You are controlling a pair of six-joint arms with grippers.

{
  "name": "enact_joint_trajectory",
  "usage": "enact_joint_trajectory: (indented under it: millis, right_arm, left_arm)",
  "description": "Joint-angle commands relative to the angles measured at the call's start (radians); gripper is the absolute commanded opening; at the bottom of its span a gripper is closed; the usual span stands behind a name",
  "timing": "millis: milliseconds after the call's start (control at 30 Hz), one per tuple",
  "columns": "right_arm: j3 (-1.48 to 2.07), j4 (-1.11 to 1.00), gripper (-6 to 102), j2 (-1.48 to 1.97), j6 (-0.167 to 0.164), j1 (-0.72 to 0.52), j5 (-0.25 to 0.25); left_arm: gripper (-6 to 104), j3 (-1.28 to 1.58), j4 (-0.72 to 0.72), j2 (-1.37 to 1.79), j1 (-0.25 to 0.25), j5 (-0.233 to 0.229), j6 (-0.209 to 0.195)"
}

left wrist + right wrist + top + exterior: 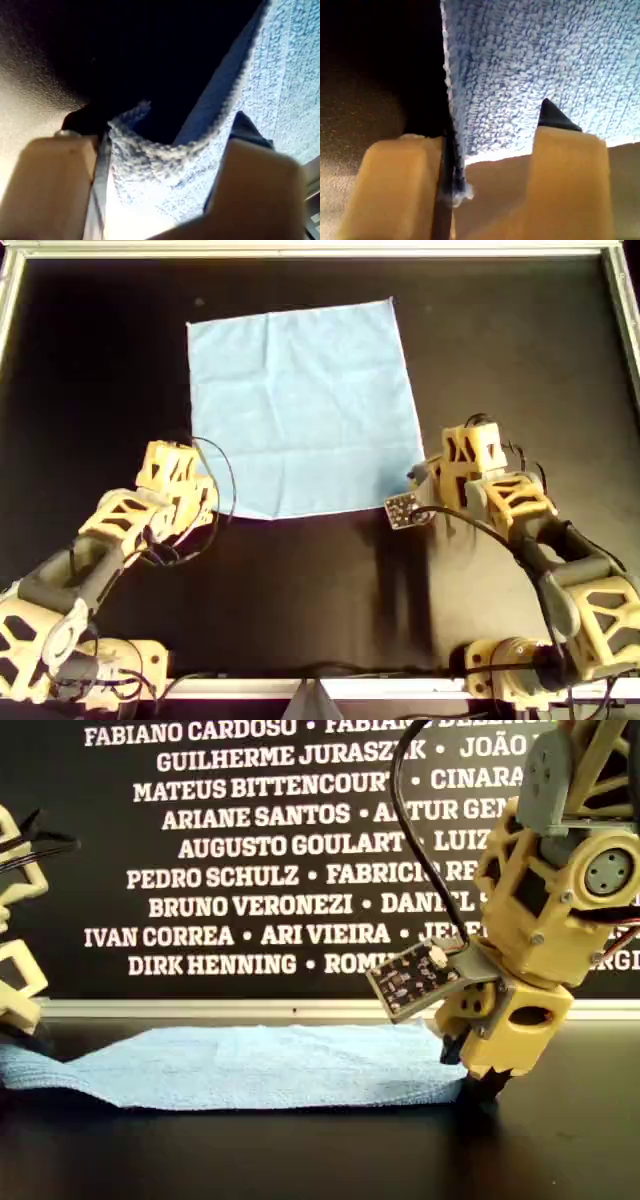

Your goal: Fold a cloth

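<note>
My left pincer (197, 502) and right pincer (428, 492) straddle cloth (300, 405) near corners, jaws apart. Risk: thin hem slips out on closing; uneven lift skews fold.

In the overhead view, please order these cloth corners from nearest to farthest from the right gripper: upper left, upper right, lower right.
1. Lower-right corner, at the right gripper.
2. Upper-right corner, straight beyond it.
3. Upper-left corner, diagonally across the cloth.
</note>
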Motion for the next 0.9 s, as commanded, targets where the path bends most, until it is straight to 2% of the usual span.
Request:
enact_joint_trajectory:
  millis: [0,67,100,200,400,467,567,733,867]
  right_arm:
    - [-0.02,-0.011,66,0.018,0.006,-0.014,0.006]
    - [-0.021,-0.011,60,0.021,0.012,-0.014,0.006]
    - [-0.025,-0.011,56,0.025,0.014,-0.015,0.006]
    - [-0.041,-0.011,39,0.026,0.014,-0.017,-0.008]
    - [-0.049,-0.012,3,0.009,0.014,-0.006,-0.011]
    - [-0.049,-0.012,-4,0.008,0.014,-0.003,-0.012]
    - [-0.049,-0.012,-1,0.008,0.014,-0.003,-0.012]
    - [-0.049,-0.012,0,0.008,-0.002,-0.012,-0.011]
    - [-0.049,-0.012,0,0.008,-0.002,-0.012,-0.011]
  left_arm:
    - [82,-0.002,-0.002,-0.006,-0.017,-0.015,0.008]
    - [80,0.005,0.008,0.006,-0.018,-0.021,0.008]
    - [77,0.008,0.008,0.011,-0.018,-0.021,-0.006]
    - [66,-0.006,0.009,0.012,-0.017,-0.009,-0.011]
    - [28,-0.014,0.006,0.014,-0.018,-0.006,-0.011]
    - [13,-0.015,0.0,0.014,-0.018,-0.006,-0.011]
    - [-5,-0.014,-0.003,0.014,-0.018,-0.006,-0.009]
    - [3,-0.014,-0.003,0.011,-0.018,-0.006,-0.009]
    - [4,-0.011,-0.002,0.015,-0.018,-0.006,-0.009]
